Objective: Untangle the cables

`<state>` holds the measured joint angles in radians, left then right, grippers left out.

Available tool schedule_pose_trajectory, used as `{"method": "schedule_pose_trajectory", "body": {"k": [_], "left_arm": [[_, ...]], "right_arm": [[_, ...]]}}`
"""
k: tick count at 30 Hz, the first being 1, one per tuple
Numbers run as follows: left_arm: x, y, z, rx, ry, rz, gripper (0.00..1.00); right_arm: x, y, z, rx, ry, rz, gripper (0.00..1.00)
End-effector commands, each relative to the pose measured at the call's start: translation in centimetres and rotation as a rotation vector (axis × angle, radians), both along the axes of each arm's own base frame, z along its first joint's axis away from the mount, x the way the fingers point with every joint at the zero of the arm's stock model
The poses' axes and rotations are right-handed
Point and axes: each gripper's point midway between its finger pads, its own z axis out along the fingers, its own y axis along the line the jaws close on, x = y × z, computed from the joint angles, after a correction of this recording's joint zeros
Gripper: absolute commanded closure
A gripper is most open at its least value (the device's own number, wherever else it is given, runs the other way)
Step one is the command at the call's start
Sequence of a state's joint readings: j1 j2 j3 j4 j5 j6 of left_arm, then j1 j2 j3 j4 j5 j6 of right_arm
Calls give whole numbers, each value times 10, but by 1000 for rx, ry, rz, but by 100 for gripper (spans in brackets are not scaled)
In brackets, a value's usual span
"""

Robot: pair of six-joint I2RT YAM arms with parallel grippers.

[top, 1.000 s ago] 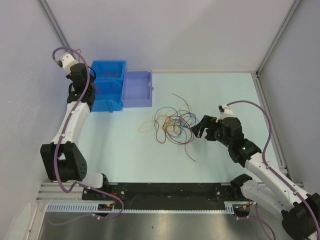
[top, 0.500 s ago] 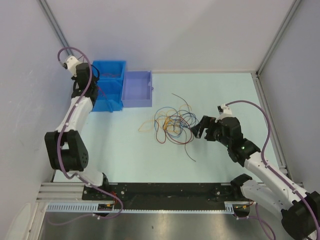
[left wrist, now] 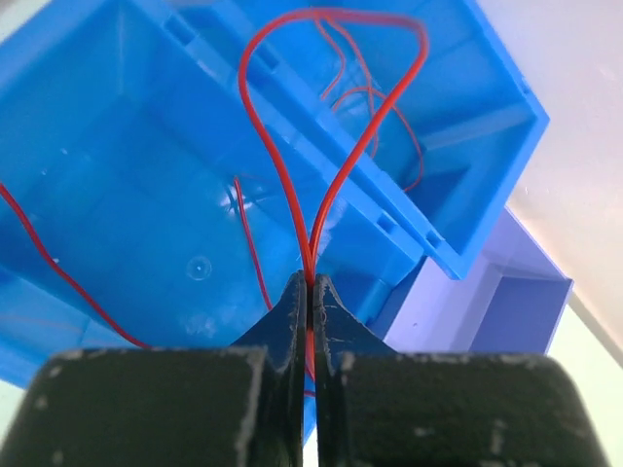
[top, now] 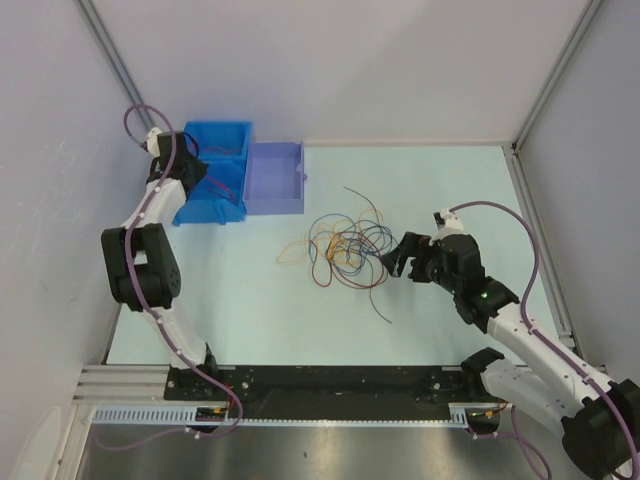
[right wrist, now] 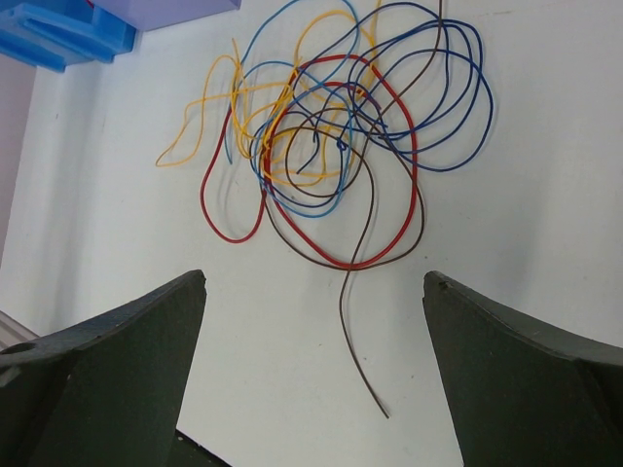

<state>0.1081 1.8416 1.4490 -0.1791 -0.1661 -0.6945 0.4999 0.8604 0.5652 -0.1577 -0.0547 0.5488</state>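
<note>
Right gripper (top: 394, 256): jaws wide apart and empty, low over the table (top: 250, 300), well to the right of the blue bin (top: 232, 185) and nearer than it, just beside the right edge of the tangle.
Cables (top: 345, 250): one loose knot of blue, yellow, red and brown wires flat on the table, right of the blue bin and well apart from it; a brown tail (right wrist: 355, 341) trails out toward the near side.
Lilac tray (top: 275, 180): against the blue bin's right wall; nothing can be made out in it.
Left gripper (left wrist: 310, 292): fingers pressed together on a doubled red wire (left wrist: 311, 263), above the blue bin.
Red wire: its loop arches across the bin's divider; other red strands lie in both compartments.
Step, as judged: one wire is being delivered to the bin, and the next pull is lined up.
Risk, release: the springy loop may hang on the divider or rim instead of dropping in.
Risk, next pick: the loops overlap closely, so a bite at the tangle's edge may catch several wires and drag the whole knot.
Risk, grip: a wire this thin may slip between the pads.
</note>
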Motion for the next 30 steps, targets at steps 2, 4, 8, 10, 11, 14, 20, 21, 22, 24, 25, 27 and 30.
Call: {"method": "schedule_pose_trajectory", "body": {"k": [2, 4, 8, 10, 11, 14, 20, 21, 22, 24, 25, 27, 30], "left_arm": [[-6, -6, -15, -129, 28, 32, 100], [-15, 6, -16, -115, 44, 114, 100], [-39, 17, -6, -105, 66, 228, 100], [-44, 17, -2, -97, 55, 249, 100], [-49, 18, -3, -101, 61, 260, 100], [-55, 18, 5, -99, 46, 269, 100], [-55, 14, -6, -120, 78, 269, 100], [-53, 13, -8, -126, 79, 260, 100], [-49, 12, -16, -133, 89, 253, 100], [-45, 8, -19, -158, 106, 240, 100], [-44, 5, -22, -170, 114, 239, 100], [-43, -4, -25, -214, 99, 215, 100], [-41, -10, -29, -273, 86, 195, 100]], "right_arm": [[4, 2, 3, 4, -29, 9, 2], [5, 1, 2, -2, -29, 7, 2], [5, 2, 2, -1, -30, 7, 2], [6, 3, -1, 1, -24, 9, 2], [6, 4, 1, 8, -26, 14, 2], [7, 7, -1, 14, -20, 23, 2], [7, 7, -3, 12, -15, 21, 3], [7, 8, -2, 14, -16, 23, 3], [7, 7, -3, 12, -14, 23, 2], [7, 7, -4, 9, -12, 19, 2], [7, 6, -5, 6, -8, 17, 2], [7, 5, -5, 5, -9, 15, 3], [6, 5, -7, -1, -7, 16, 2]]}}
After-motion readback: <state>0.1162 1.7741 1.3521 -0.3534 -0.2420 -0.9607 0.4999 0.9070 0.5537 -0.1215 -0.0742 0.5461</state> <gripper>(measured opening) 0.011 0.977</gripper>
